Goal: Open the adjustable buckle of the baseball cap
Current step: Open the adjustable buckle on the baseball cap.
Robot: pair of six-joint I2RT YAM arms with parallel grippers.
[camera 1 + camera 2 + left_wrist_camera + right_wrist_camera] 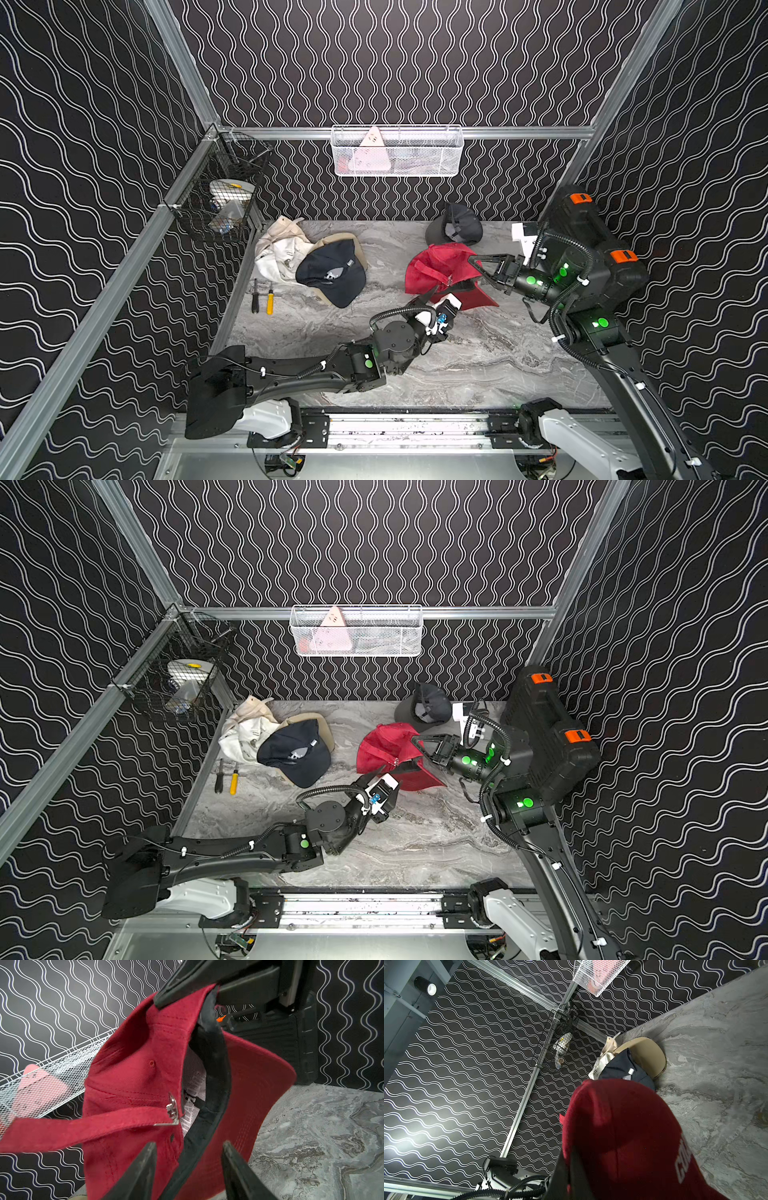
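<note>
Well, cap (128, 1076) is soft, floppy cloth; R hand (471, 259) pinches its rim, L hand (189, 1145) gapes near buckle (172, 1108). You'd best grab strap (83, 1130) beside buckle.

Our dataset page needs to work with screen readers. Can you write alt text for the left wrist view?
A red cap hangs pinched at its rim by the right gripper, its silver buckle facing the camera, the strap stretching away from it. The left gripper is open, its fingers straddling the cap's black-lined edge.
</note>
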